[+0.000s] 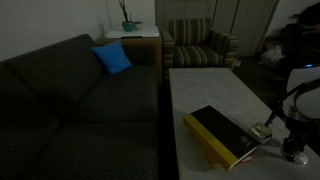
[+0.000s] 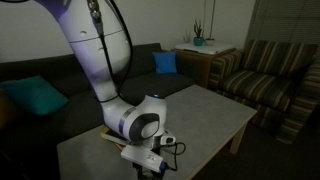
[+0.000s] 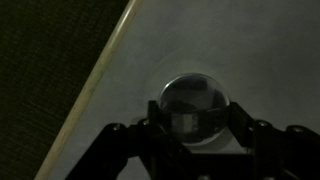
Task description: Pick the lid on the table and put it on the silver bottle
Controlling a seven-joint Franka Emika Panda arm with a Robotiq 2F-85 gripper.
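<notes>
1. While the robot's hand (image 3: 196,118) is pinching the small flat round pale grey-silver lid (image 3: 195,98), its two dark fingers are pressing in from opposite sides of the disc's rim, and the jaws are standing only as far apart as the disc is wide.
2. In the wrist view the lid is sitting over the long pale grey-white speckled counter (image 3: 215,40), near one edge that is running diagonally past it. I cannot tell whether the disc is resting on the top or hanging just above it.
3. In an exterior view the small squat shiny silver bottle (image 1: 262,130) is standing upright on the counter, just beside the near corner of the flat black-and-yellow book (image 1: 222,137).
4. The hand is hanging near the bottle on the side away from the book, so the bottle is lying between hand and book. By my judgement the coming move is calling for a short sideways carry toward the book, then a straight lowering.
5. Being round, the lid is offering no long axis to line up. It is only needing a level face, centred over the bottle's rim.
6. The book's corner is crowding the bottle, so an overshoot is risking a knock.
</notes>
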